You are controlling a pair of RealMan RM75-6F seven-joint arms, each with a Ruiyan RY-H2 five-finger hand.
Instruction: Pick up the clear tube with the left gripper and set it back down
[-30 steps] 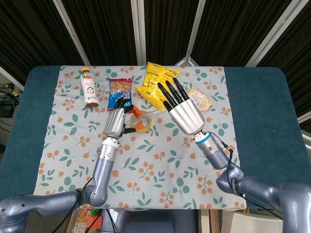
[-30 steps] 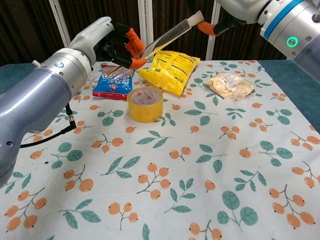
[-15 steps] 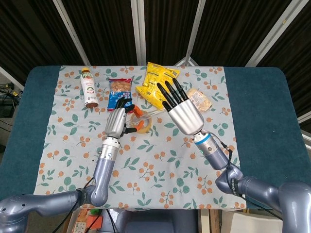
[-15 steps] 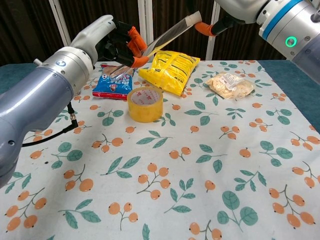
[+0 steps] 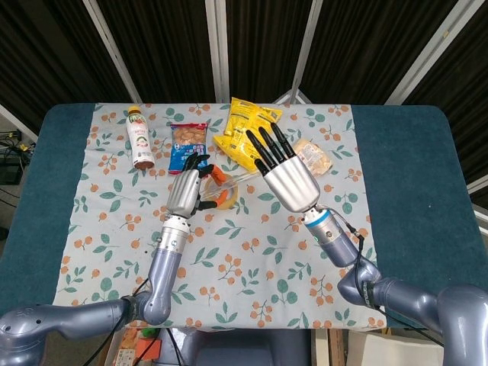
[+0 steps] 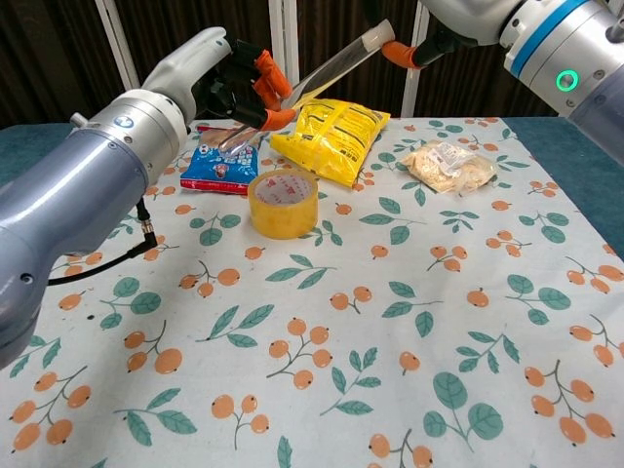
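The clear tube [image 6: 336, 66] is held up in the air, slanting from my left hand [image 6: 237, 90] up toward the right. My left hand [image 5: 185, 192] grips its lower end between orange-tipped fingers. In the head view the tube [image 5: 235, 178] shows faintly above the tape roll. My right hand [image 5: 288, 177] hovers flat with its fingers spread and holds nothing. In the chest view one of its orange fingertips [image 6: 400, 53] sits close to the tube's upper end; whether they touch I cannot tell.
A yellow tape roll [image 6: 283, 202] stands on the floral cloth [image 6: 390, 322] below the tube. Behind it lie a yellow snack bag [image 6: 336, 136], a blue snack packet [image 6: 219, 161] and a clear bag of crackers [image 6: 448, 164]. A small bottle [image 5: 139, 137] lies far left.
My left hand has shifted slightly to the right with the tube still in it. The right hand has barely moved.
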